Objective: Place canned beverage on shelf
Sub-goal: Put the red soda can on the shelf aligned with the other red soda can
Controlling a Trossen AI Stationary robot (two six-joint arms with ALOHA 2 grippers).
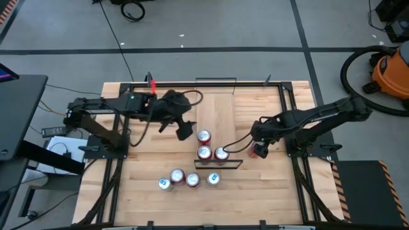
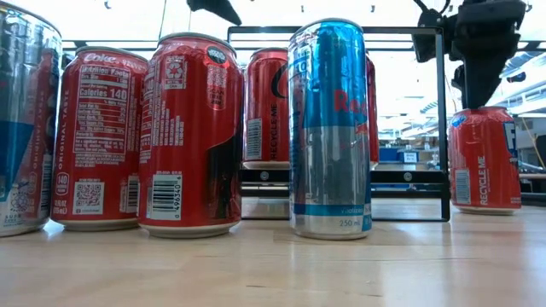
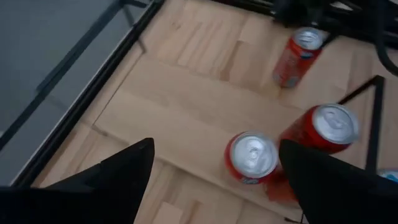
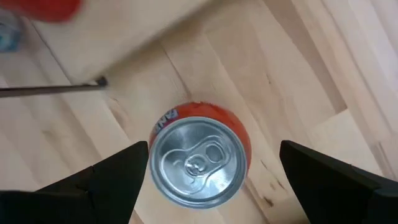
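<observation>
Between spread right fingers (image 4: pixel 118 180), upright can (image 4: pixel 199 158)

Desk (image 1: pixel 255 191): pale wood planks, black metal frame around the edges.
Shelf (image 1: pixel 217 115): light wood, thin black wire rail (image 1: pixel 218 163).
Red cans (image 2: pixel 189 136): red bodies, white lettering, white barcode and nutrition panels, silver tops.
Blue-and-silver can (image 2: pixel 330 128): blue and silver blocks, red lettering.
Can under the right end effector (image 4: pixel 200 159): orange-red side, white lettering, silver lid.
Left end effector (image 3: pixel 217 180) and right end effector (image 4: pixel 211 180): black fingers.
Floor (image 1: pixel 255 25): grey, darker lines.
Vacuum (image 1: pixel 391 71): orange body, black hose.
</observation>
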